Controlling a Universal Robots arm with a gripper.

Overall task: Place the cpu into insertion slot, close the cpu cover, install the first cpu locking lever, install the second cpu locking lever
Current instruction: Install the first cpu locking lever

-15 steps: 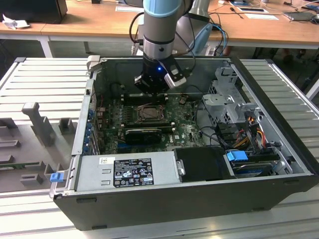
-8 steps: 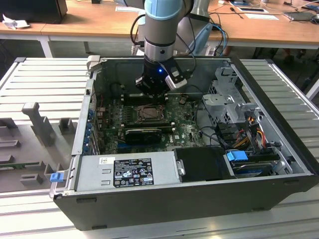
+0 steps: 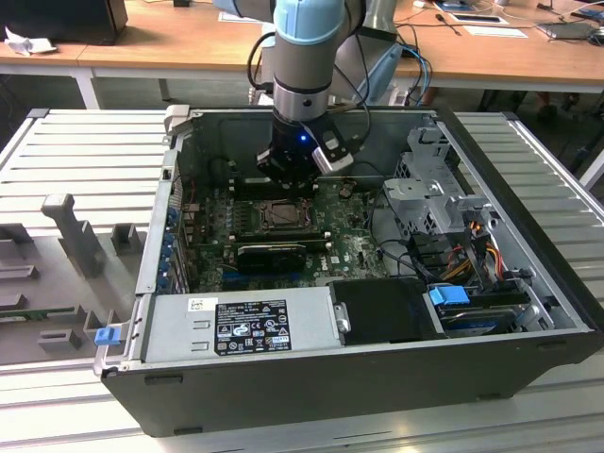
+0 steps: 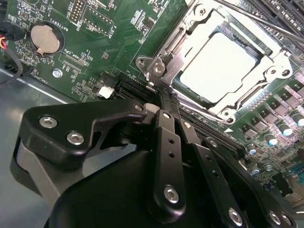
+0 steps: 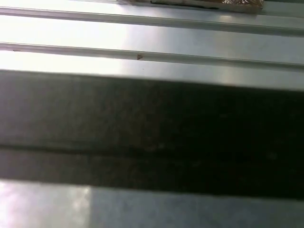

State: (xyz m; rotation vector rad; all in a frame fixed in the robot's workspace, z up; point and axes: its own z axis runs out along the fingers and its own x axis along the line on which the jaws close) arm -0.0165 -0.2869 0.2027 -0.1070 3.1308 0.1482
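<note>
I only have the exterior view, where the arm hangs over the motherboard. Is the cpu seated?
Observer: Yes. In the second wrist view the cpu lies flat, pale top up.
Operator: And the cover?
Observer: The cpu cover is down over it, its frame lying around the chip's edges.
Operator: Where is the gripper?
Observer: The gripper has its tip at one corner of that cover, close above the board.

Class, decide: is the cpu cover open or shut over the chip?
Shut. In the second wrist view the cpu cover lies flat around the cpu, whose pale top shows through its window.
</note>
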